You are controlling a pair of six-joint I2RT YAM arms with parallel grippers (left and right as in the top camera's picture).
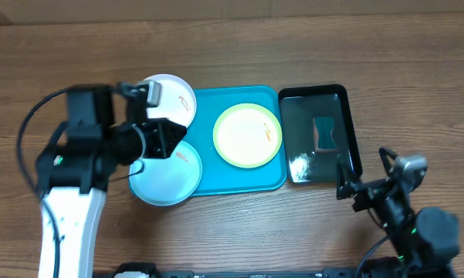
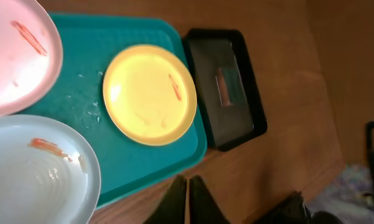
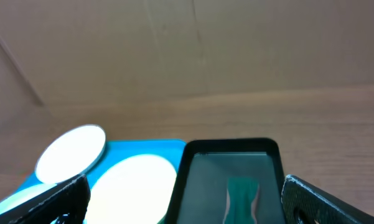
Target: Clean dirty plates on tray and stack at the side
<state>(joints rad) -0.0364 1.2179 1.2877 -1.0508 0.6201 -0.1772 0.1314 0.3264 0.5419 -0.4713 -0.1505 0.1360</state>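
as the wooden table (image 1: pixel 232 239) was viewed from overhead, the teal-blue tray (image 1: pixel 239 179) was found at its middle, lying flat with its long axis running left to right. the white plate (image 1: pixel 177 100) was set over the tray's back left corner and the light blue plate (image 1: pixel 166 179) over its front left corner, each overhanging the rim. the lime-green-rimmed plate (image 1: pixel 248 135) was laid flat inside the right half, apart from both. a reddish-orange streak (image 2: pixel 30 38) was seen on the white plate, and a like mark on each of the others. just beside the tray's right end a glossy black tray (image 1: pixel 299 116) was placed, its long axis running front to back, slightly skewed; a teal-green oblong piece (image 1: pixel 323 133) was lying in it, lengthwise. the left arm was reached in over the tray's left edge, between the white and blue plates; the left gripper (image 2: pixel 188 202) was pressed together, only a thin seam showing. the right gripper (image 3: pixel 185 186) was spread wide, the black tray's near end framed between its fingers.
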